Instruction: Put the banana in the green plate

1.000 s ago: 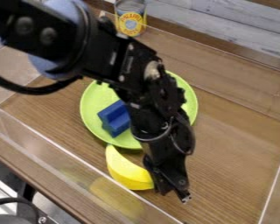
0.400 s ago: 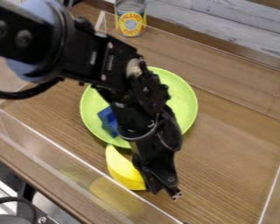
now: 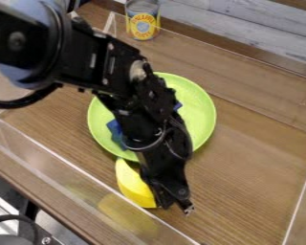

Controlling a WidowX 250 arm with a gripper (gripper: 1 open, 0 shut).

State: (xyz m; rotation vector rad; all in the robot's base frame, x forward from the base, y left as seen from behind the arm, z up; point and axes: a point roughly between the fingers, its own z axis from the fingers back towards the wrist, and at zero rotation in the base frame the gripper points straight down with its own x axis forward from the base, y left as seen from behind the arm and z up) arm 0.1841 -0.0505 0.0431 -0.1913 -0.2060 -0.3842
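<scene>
The banana (image 3: pixel 135 183) lies on the wooden table just in front of the green plate (image 3: pixel 202 107), its right side hidden behind the arm. My black gripper (image 3: pixel 184 206) points down at the table close by the banana's right end, fingers apart, and nothing shows between them. Whether it touches the banana I cannot tell. The green plate sits behind the arm, which covers its middle and front. A blue block (image 3: pixel 116 130) rests on the plate's left part, half hidden by the arm.
A small can (image 3: pixel 142 23) with a yellow label stands at the back of the table. A clear plastic wall (image 3: pixel 41 163) runs along the front left. Bare wood (image 3: pixel 264 167) stretches to the right of the plate.
The arm has drifted left and slightly back, bringing the open gripper tip closer against the banana's right end. The banana, plate and block have stayed in place.
</scene>
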